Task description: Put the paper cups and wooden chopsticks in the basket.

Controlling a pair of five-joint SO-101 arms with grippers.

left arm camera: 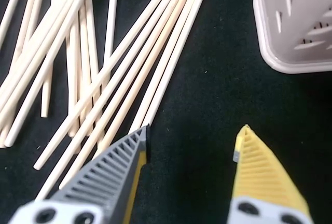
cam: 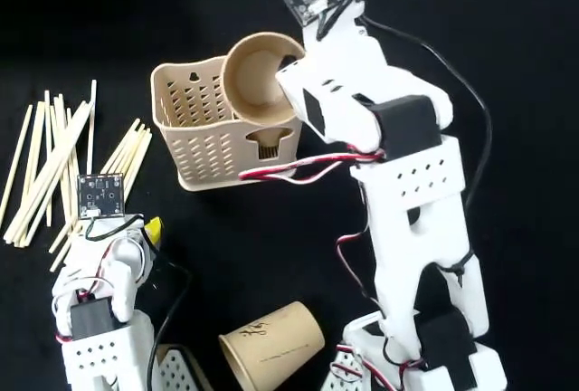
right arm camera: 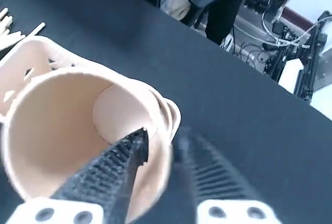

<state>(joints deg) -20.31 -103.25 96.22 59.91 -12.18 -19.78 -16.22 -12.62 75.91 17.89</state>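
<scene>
Black cloth (cam: 271, 255) covers the table, matte and plain. On it stands the basket (cam: 204, 142), a beige plastic tub with slotted walls. At its rim the right gripper (right arm camera: 165, 149) is opening around the thin wall of a paper cup (cam: 258, 72), one finger inside and one out, letting it go. I'd say this cup is going in. A second cup (cam: 271, 346) lies on its side near the arms' bases. Slim, pale wooden chopsticks (cam: 54, 165) lie scattered beside the left gripper (left arm camera: 193, 130), its ribbed jaws spread and empty.
</scene>
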